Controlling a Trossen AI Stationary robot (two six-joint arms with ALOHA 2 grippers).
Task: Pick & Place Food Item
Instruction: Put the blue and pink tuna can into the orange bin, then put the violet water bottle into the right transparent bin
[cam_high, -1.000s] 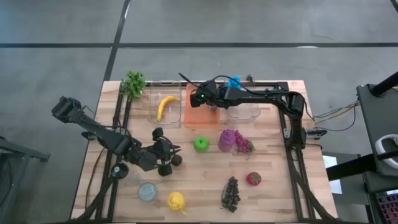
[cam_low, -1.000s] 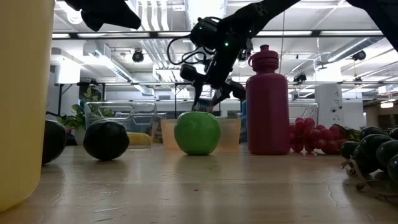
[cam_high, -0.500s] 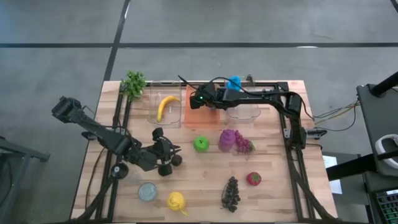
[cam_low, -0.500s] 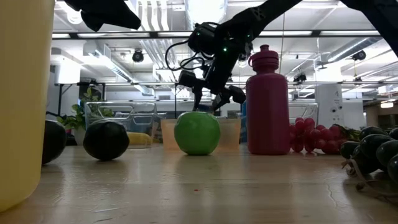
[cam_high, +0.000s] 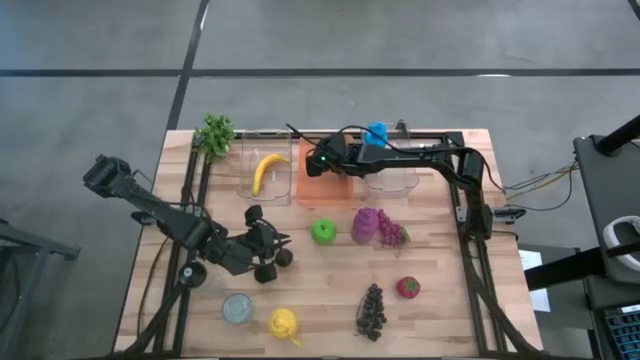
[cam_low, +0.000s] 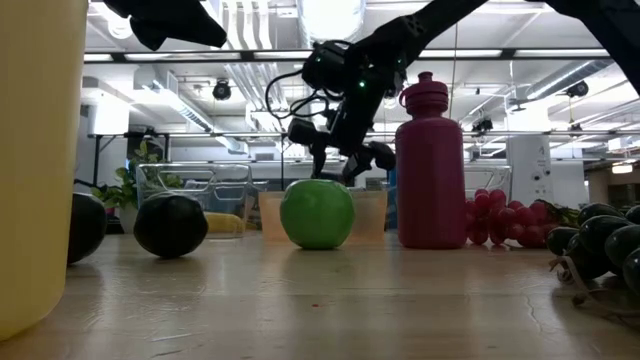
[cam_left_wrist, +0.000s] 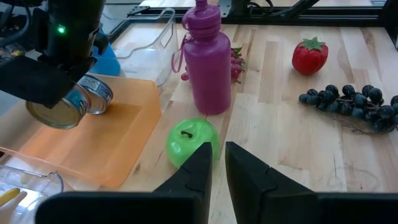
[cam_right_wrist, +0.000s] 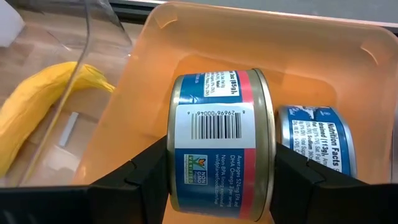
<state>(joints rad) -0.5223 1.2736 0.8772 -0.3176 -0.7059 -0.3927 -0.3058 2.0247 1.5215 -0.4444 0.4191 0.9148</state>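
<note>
Over the orange bin (cam_right_wrist: 149, 74), right gripper (cam_right_wrist: 221, 180) clamping barcoded tin (cam_right_wrist: 217, 143), "Omega-3" legible, left gripper (cam_left_wrist: 217, 165) clenched empty

Grey floor (cam_high: 420, 35), ceiling lights (cam_low: 600, 55).

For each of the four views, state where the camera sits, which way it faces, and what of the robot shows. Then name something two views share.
High view: above the table, looking straight down; both arms show.
Low view: table-top height, level toward the room; green apple in front, an arm above.
Left wrist view: on the left arm, looking past its nearly closed tool.
Right wrist view: on the right arm, looking into the orange bin; right tool holds a can.
Shared: the purple bottle appears in the low and left wrist views.
</note>
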